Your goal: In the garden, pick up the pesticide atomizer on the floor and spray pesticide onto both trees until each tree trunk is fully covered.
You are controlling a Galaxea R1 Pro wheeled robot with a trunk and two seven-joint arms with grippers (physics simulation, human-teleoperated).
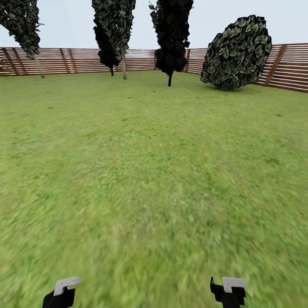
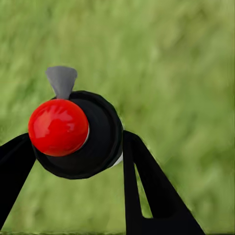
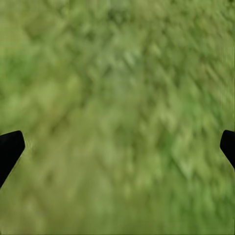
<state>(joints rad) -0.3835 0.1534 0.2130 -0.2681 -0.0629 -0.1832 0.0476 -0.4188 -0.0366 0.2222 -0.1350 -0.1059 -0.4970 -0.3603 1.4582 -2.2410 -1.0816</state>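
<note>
The pesticide atomizer [image 2: 98, 142] is a round black body with a red cap [image 2: 58, 127] and a grey nozzle tip. It sits clamped between the two black fingers of my left gripper [image 2: 73, 159], above blurred grass. In the head view my left gripper [image 1: 64, 291] and right gripper [image 1: 229, 288] hang low at the picture's bottom edge over the lawn. My right gripper [image 3: 117, 147] is open, with nothing but grass between its fingertips. Far ahead by the fence stand two tall trees [image 1: 116, 25] [image 1: 21, 21] with bare pale trunks [image 1: 124, 64] [image 1: 39, 66].
A wide green lawn [image 1: 154, 171] stretches ahead to a brown slatted fence [image 1: 64, 60]. Two darker, thin-stemmed trees [image 1: 171, 34] stand near the fence. A big round bush [image 1: 236, 53] sits at the back right.
</note>
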